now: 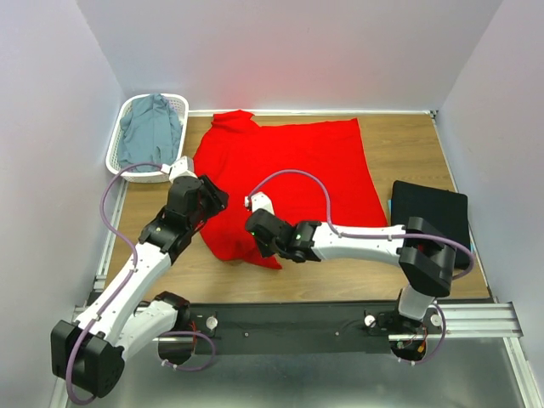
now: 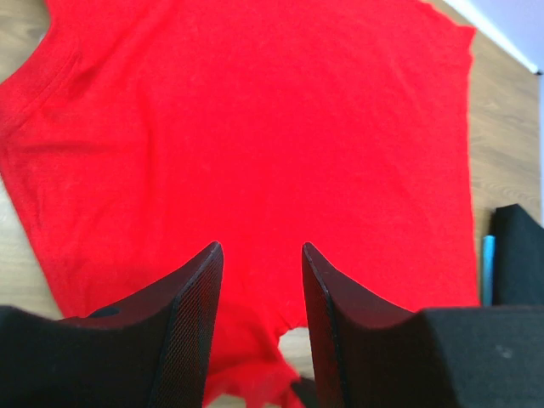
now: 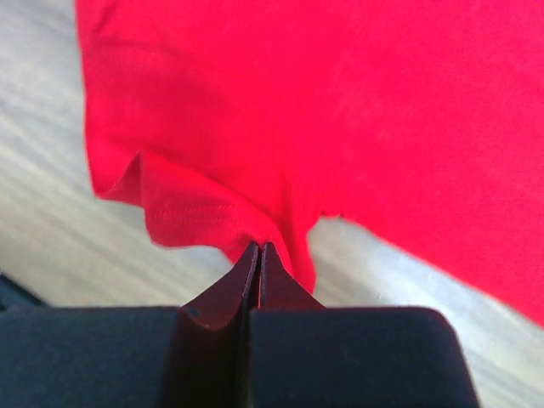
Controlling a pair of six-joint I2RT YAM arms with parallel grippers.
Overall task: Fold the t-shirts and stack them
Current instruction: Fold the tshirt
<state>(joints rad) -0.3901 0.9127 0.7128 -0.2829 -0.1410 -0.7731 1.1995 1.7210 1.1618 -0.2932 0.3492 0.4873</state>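
The bright red t-shirt (image 1: 289, 170) lies spread on the wooden table (image 1: 408, 153). My right gripper (image 1: 252, 228) is shut on its near sleeve edge, which bunches up at the fingertips in the right wrist view (image 3: 259, 246). My left gripper (image 1: 214, 197) is open and hovers over the shirt's left part; red cloth (image 2: 255, 127) shows between its fingers (image 2: 204, 289). A folded black t-shirt (image 1: 429, 212) lies at the right, with a teal strip (image 1: 391, 206) at its left edge. The grey-blue t-shirt (image 1: 151, 132) is in the basket.
The white lattice basket (image 1: 127, 110) stands at the back left corner. White walls enclose the table on three sides. A black rail (image 1: 297, 323) with the arm bases runs along the near edge. The black t-shirt (image 2: 518, 255) also shows in the left wrist view.
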